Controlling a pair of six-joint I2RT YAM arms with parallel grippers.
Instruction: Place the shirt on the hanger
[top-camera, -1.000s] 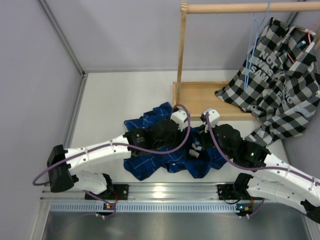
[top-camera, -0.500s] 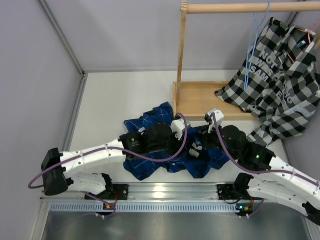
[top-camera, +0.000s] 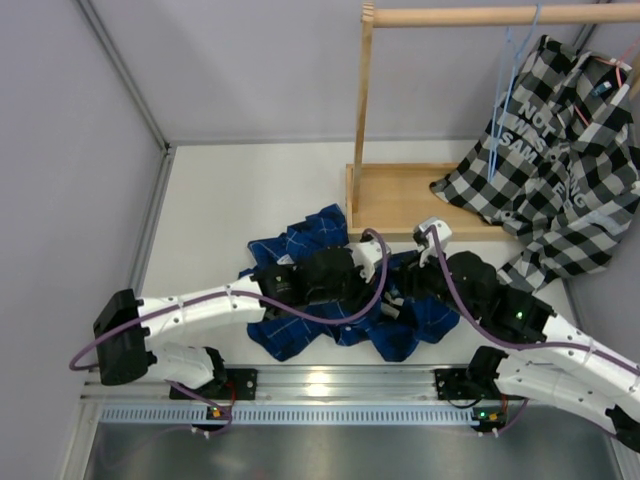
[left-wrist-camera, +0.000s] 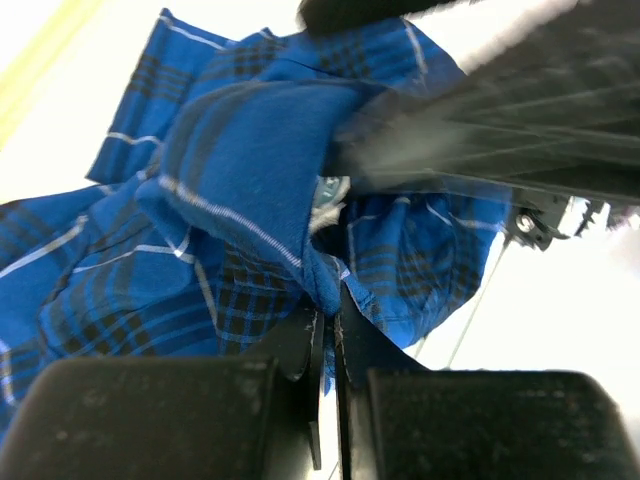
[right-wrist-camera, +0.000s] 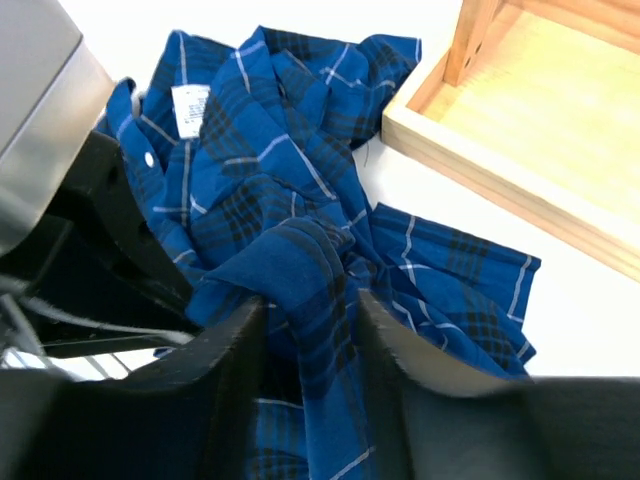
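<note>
The shirt (top-camera: 300, 328), dark blue with pale check lines, lies crumpled on the white table between both arms. My left gripper (left-wrist-camera: 328, 318) is shut on a raised fold of the shirt (left-wrist-camera: 240, 150). My right gripper (right-wrist-camera: 310, 318) is open, and a bunched fold of the shirt (right-wrist-camera: 300, 270) runs loose between its fingers. In the top view both grippers meet over the shirt's right half, left gripper (top-camera: 372, 285) beside right gripper (top-camera: 398, 290). The pale-blue hanger (top-camera: 507, 70) hangs from the wooden rod at the back right, far from both grippers.
A wooden rack stands behind the shirt, with its rod (top-camera: 480, 15), post and tray base (top-camera: 400, 200), the tray edge (right-wrist-camera: 530, 130) near the right gripper. A black-and-white checked shirt (top-camera: 560, 160) hangs on the rod. Grey walls close the left and back.
The left gripper moved right and shut on a fold of the shirt. The right gripper opened and let go of the cloth it held.
</note>
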